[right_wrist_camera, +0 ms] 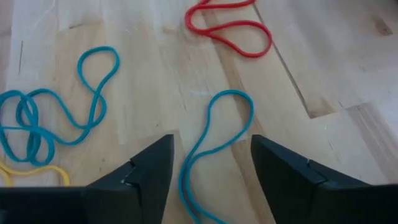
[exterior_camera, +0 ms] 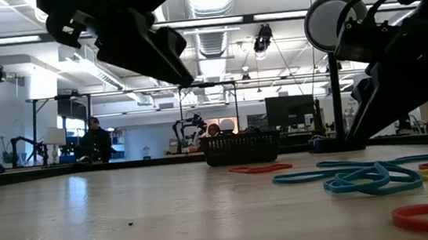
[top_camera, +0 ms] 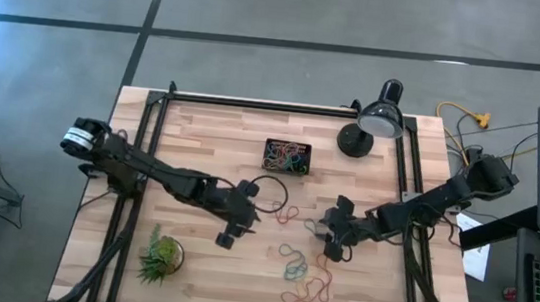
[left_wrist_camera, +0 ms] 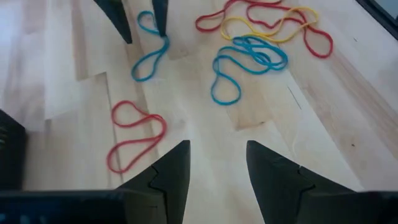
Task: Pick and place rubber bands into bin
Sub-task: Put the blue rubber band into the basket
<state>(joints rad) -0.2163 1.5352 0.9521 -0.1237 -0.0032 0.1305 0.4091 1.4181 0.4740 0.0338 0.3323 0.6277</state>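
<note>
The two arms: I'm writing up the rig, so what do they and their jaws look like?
Both are dark, slim, jointed arms. The left arm has a pale ring at its base joint. The left gripper and the right gripper each end in two flat black jaws with stepped, angular inner edges. I cannot make out any markings.

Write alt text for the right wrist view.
The open right gripper hovers over a blue rubber band lying on the wooden table, the band running between its two dark fingers. A red band lies ahead, and more blue bands to one side.

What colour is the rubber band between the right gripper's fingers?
Blue; the rubber band shows best in the right wrist view.
</note>
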